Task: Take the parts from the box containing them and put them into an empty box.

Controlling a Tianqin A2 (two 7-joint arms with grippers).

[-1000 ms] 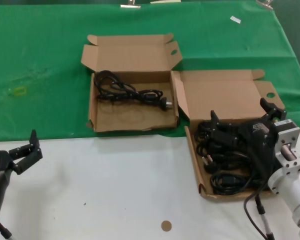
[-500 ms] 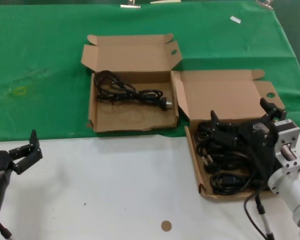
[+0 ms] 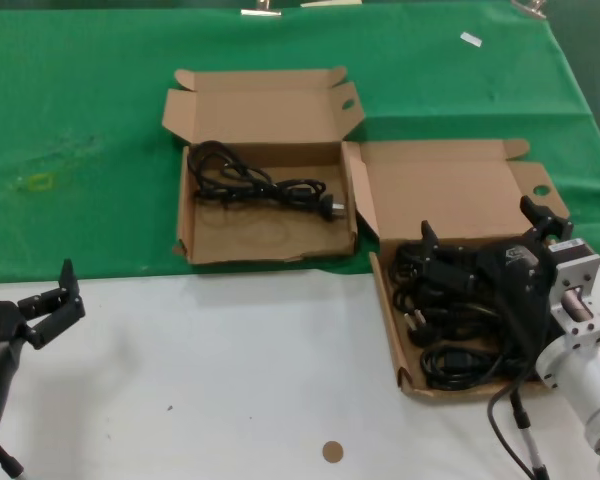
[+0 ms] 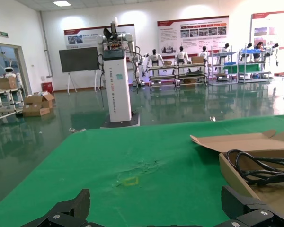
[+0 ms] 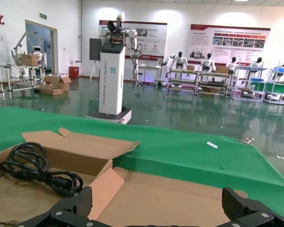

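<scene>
Boxes (image 3: 263, 165) two, cord (image 3: 255, 185) one in left

The head view looks forward and down from high above, taking in the white desk (image 3: 230, 380) in the lower half of the frame and the green cloth (image 3: 80, 120) above it, both cardboard boxes whole. The left wrist view sits low, nearly level with the cloth (image 4: 109, 161), facing across it toward a hall; the left box (image 4: 255, 156) enters at the frame's right edge. The right wrist view is equally low and close, facing the same hall over the right box's lid (image 5: 180, 194). Both wrist views share the left box (image 5: 61, 151) and the white robot stand (image 4: 117, 85) behind.
</scene>
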